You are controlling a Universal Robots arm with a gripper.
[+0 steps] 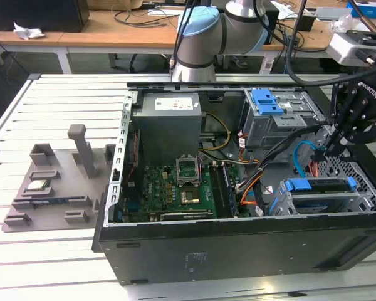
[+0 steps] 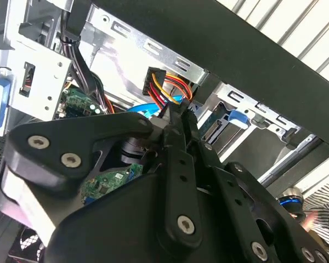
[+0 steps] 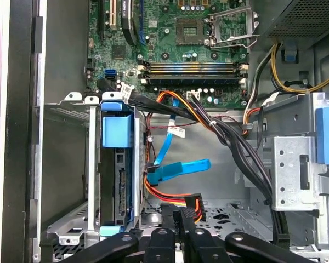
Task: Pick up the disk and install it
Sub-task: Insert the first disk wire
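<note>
1. The open computer case (image 1: 238, 244) lies on its side on the slatted white surface (image 1: 44, 113), its insides facing up.
2. The disk (image 1: 319, 186), edged by its bright blue bracket, already sits in the metal drive cage (image 1: 288, 204) at the lower corner of the case toward the exterior view's right. In the first wrist view it (image 3: 118, 164) stands edge-on in that cage, its connector side facing the open middle of the case.
3. The black tool (image 1: 333, 145) hangs inside the case just above and beside the disk, near a light blue data cable (image 1: 299, 160).
4. In the first wrist view the tool (image 3: 181, 219) has its fingers drawn together on a black connector with red, orange and yellow wires (image 3: 181, 200), so it looks closed on that plug. The second wrist view shows the same bundle of wires (image 2: 167, 87) at the fingertips.
5. The motherboard (image 1: 175, 188) fills the case's middle, with a second blue-latched bay (image 1: 267, 103) at the far side.
6. A grey fixture tray (image 1: 56, 182) rests on the surface toward the exterior view's left.
</note>
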